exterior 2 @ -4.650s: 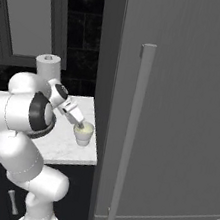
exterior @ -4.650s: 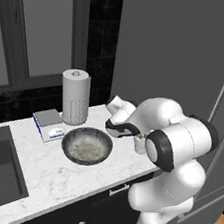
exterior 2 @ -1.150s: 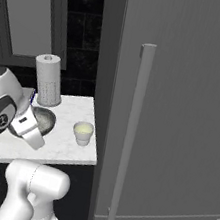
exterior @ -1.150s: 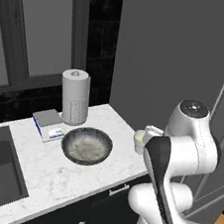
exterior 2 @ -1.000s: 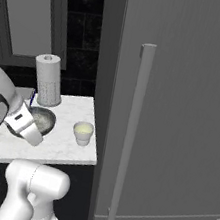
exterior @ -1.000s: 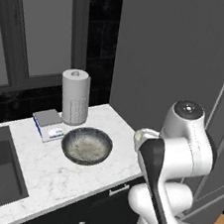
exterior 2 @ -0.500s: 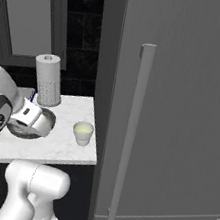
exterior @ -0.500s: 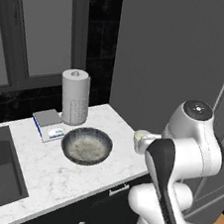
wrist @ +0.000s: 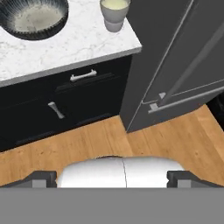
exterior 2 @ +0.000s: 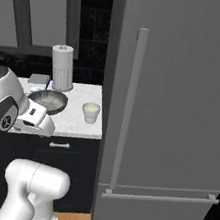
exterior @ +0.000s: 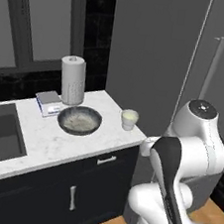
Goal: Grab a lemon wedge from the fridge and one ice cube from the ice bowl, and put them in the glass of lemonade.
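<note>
Claw [wrist: 112,177]: fingertips far apart, wide, empty, over the wood floor [wrist: 144,144]. Fridge [exterior 2: 174,102] closed, right of the counter [exterior: 41,134]. Glass of lemonade [exterior: 129,119] at counter's right end; ice bowl [exterior: 79,120] just left.

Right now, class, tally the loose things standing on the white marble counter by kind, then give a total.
Bowls: 1, the ice bowl
Cups: 1, the glass of lemonade
Paper-towel rolls: 1, the paper-towel roll
Small boxes: 1, the pale box
Total: 4
</note>
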